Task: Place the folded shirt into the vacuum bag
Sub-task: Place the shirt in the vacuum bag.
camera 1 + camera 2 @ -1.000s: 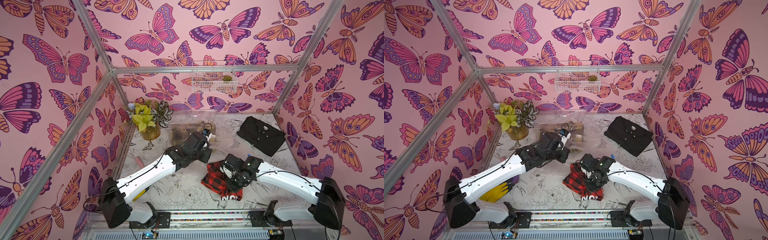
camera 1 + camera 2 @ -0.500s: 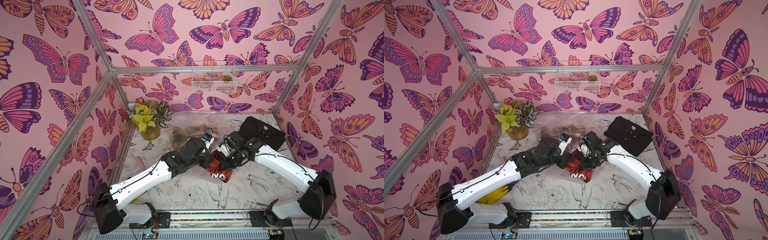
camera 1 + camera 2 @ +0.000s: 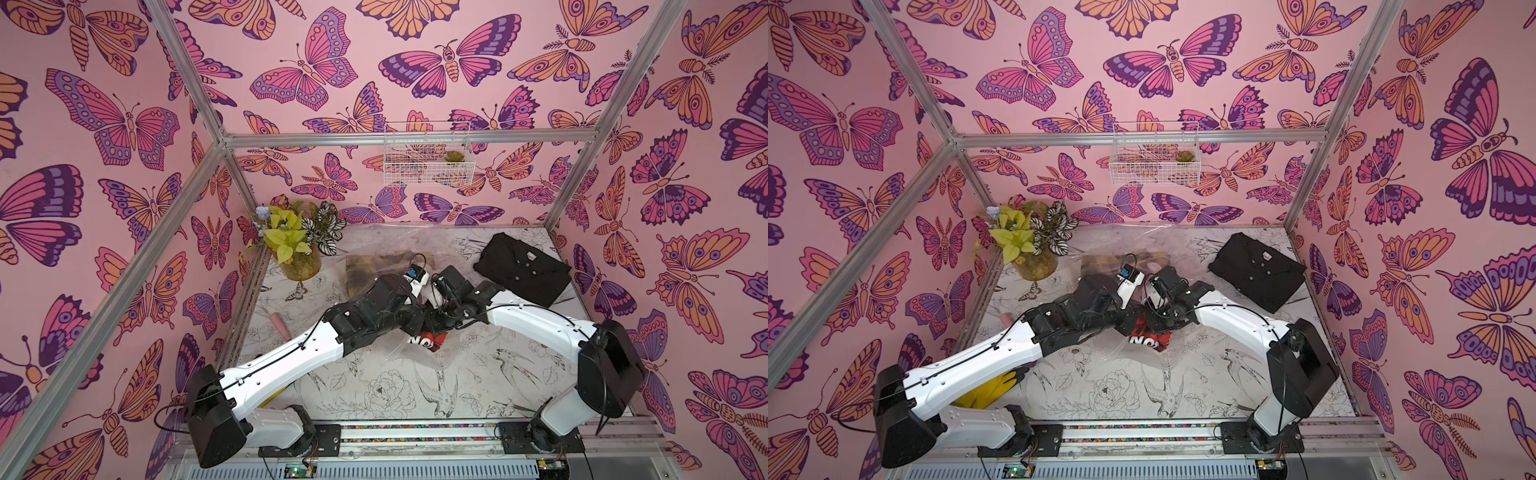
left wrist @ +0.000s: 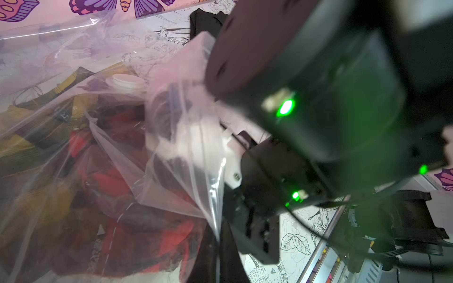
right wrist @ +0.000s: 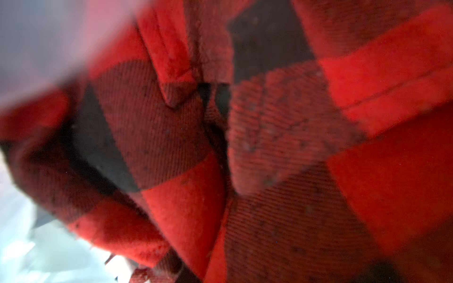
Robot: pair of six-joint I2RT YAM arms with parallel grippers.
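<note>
The vacuum bag [image 3: 384,239] is clear crinkly plastic lying at the back middle of the table; its white valve disc [image 4: 127,82] shows in the left wrist view. My left gripper [image 4: 221,254] is shut on a lip of the bag's film, holding it up. The folded shirt [image 3: 428,343], red and black plaid with white letters, lies in the bag's mouth under both wrists. My right gripper [image 3: 440,316] is shut on it, and plaid cloth [image 5: 269,147] fills the right wrist view and hides the jaws. Through the film the shirt [image 4: 147,235] shows red.
An olive-brown garment [image 3: 374,270] lies inside the bag. A black folded shirt [image 3: 523,270] sits at the back right. A potted plant [image 3: 299,249] stands at the back left, a pink object [image 3: 279,326] by the left edge, a yellow glove [image 3: 988,390] under the left arm.
My right gripper has carried the plaid shirt from the table's front middle back into the bag's mouth. My left arm has barely moved, still holding the bag's lip.
</note>
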